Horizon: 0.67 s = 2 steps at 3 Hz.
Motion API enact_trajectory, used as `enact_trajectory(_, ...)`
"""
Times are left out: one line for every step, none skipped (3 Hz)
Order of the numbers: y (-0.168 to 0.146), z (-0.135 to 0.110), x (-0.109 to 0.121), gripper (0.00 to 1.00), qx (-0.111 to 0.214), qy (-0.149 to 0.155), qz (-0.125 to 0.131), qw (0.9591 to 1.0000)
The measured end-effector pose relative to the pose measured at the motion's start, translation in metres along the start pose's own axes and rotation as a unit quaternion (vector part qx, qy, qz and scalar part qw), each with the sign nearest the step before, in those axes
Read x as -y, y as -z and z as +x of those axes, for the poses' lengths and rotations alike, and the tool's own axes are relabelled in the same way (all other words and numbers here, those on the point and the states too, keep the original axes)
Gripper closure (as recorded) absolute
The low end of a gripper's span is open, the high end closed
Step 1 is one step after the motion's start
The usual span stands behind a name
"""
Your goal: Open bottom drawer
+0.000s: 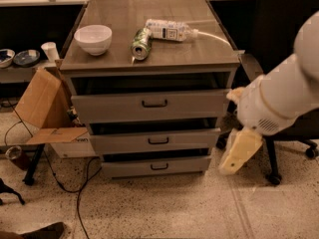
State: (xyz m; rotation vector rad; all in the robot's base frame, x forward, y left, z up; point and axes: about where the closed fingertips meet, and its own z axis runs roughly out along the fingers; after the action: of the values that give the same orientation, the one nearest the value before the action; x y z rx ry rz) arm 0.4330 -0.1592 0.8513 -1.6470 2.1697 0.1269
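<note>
Hovering off to the right of the cabinet (209, 59), my gripper (240, 151) hangs low in front of the office chair (284, 14), level with the lower two drawers and clear of every handle. It is fully open and has no hold on the drawer. The bottom drawer (124, 167) sits at floor level under the other two, its small black handle (159, 167) untouched, with only a dark slit above its front. I judge the job barely begun: reach, grasp and pull are all left.
</note>
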Motion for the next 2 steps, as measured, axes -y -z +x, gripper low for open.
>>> enact_trajectory(-0.096, -0.016, -0.042, 0.00, 0.030, -0.024, -0.054, 0.9978)
enact_trajectory(-0.197, -0.029, -0.064, 0.00, 0.035, -0.051, -0.094, 0.9937)
